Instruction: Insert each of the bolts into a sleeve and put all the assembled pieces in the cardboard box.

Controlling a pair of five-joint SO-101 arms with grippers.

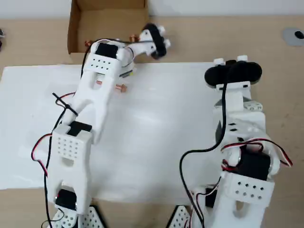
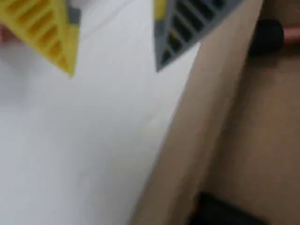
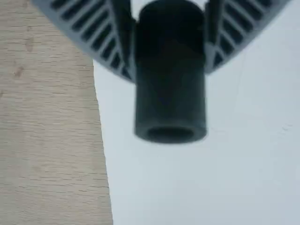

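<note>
at the far left of the table (image 1: 199, 38), by its far edge, stands the cardboard box (image 1: 109, 26), and the left arm reaches toward the box's near right corner. the left gripper (image 2: 115, 68) is released, its yellow and grey fingers spread wide with nothing between them, over the border where the white sheet (image 1: 156, 133) meets brown surface.

toward the sheet's far right edge, the right gripper (image 3: 169, 72) is clenched around a black sleeve (image 3: 171, 103). the sleeve's hollow end points down and looks empty, so i judge this sleeve has no bolt in it yet.

one loose bolt (image 1: 121, 88) lies on the sheet near its far edge, left of the middle and just beside the left arm. it is well apart from the held sleeve.

inside the box a copper-coloured bit (image 1: 88, 43) shows by the near wall, and another copper bit (image 1: 134, 38) sits close to the left arm's wrist. whether these are finished pieces i cannot tell.

my judgement is that the task is partway along. at least one pairing remains: the loose bolt must go into the held sleeve, and that piece must then go into the box.
</note>
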